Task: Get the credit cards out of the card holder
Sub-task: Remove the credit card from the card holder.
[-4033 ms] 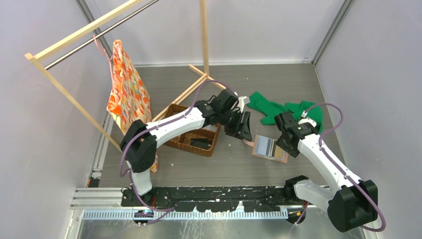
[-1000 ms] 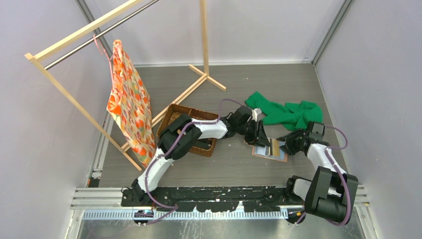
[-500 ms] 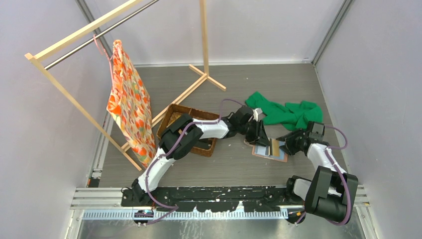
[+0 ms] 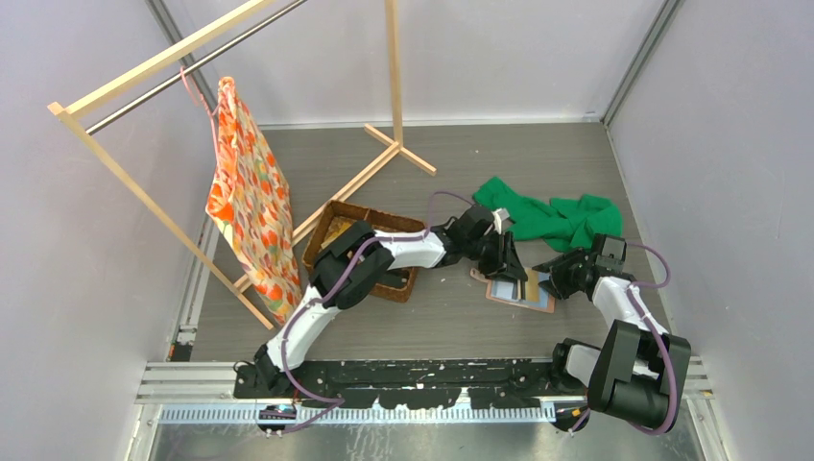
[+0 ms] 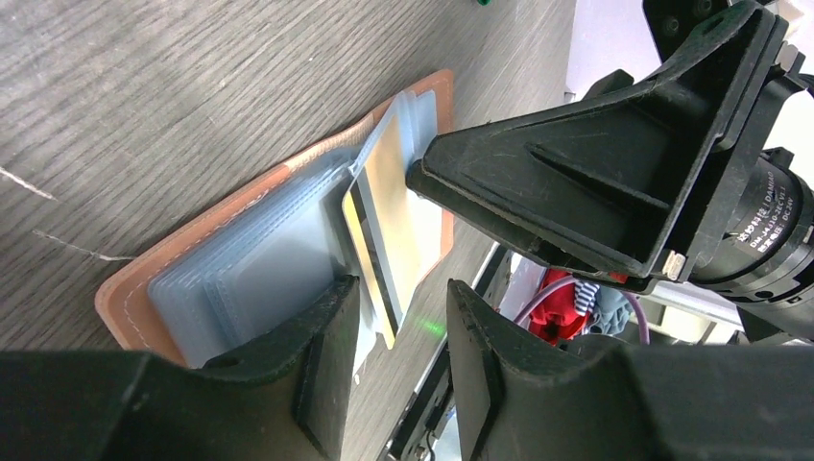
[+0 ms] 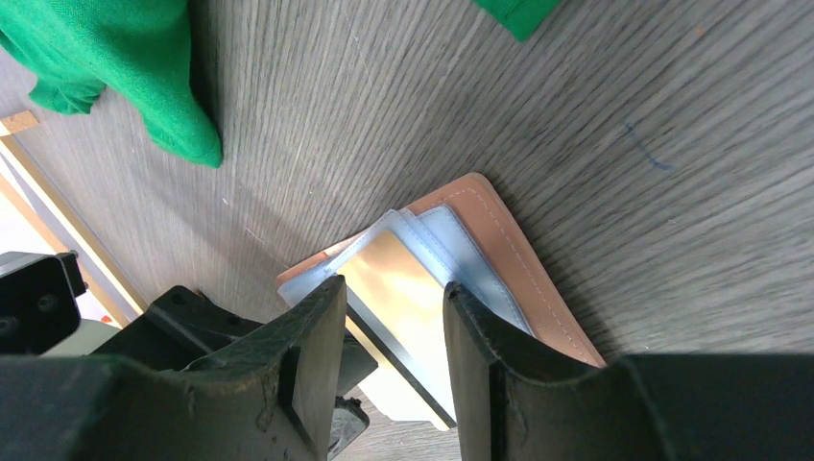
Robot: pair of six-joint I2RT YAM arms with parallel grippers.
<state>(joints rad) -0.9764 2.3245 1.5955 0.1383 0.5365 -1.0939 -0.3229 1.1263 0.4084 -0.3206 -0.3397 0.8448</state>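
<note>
Card holder (image 4: 523, 300) lies open and flat on the grey wooden table (image 4: 461, 163), right of centre in the overhead view; salmon cover down, grey-blue sleeves (image 5: 259, 279) facing up; a gold card (image 5: 389, 230) with a dark stripe sticks partway out of one sleeve. Left gripper (image 5: 401, 360) meets it from the left, jaws part spread around the card's free end, a gap showing on one side; right gripper (image 6: 394, 360) meets it from the right, jaws also apart over the card, though whether they clamp it is unclear. Left of centre sits a brown woven basket (image 4: 336, 213), its contents mostly hidden by the left arm; a green cloth (image 4: 557, 219) lies just above the holder.
</note>
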